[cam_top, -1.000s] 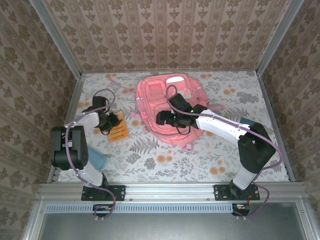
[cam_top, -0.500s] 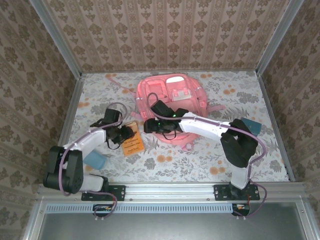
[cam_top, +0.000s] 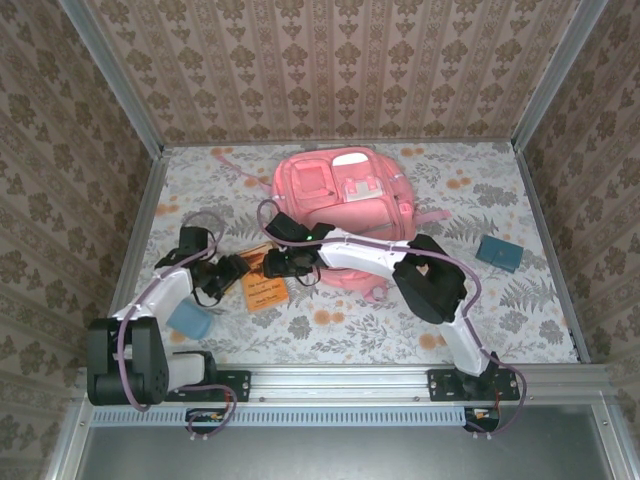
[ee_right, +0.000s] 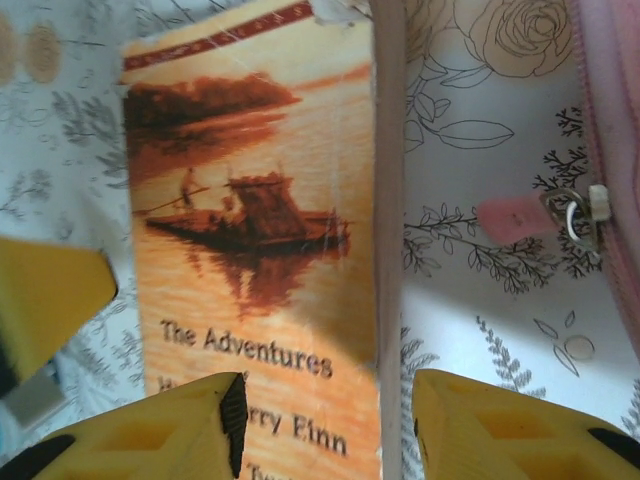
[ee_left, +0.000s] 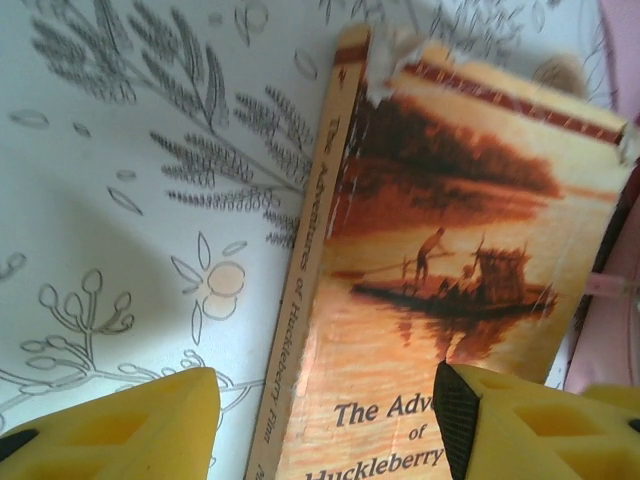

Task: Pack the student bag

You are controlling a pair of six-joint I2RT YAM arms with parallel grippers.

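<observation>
Loosely spread, the left gripper [ee_left: 325, 430] straddles the spine of the flat orange paperback book [ee_left: 450, 250]; the right gripper [ee_right: 330, 425], likewise unclenched, straddles its opposite edge beside the large pink fabric student bag [cam_top: 345, 190].

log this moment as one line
left fingers: apart, above book | right fingers: apart, above same book | book: flat on table, beside bag, not packed

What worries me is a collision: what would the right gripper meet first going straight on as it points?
Probably the orange paperback book, flat on the floral table: the right gripper points at its cover near one long edge; depth is unclear.
</observation>
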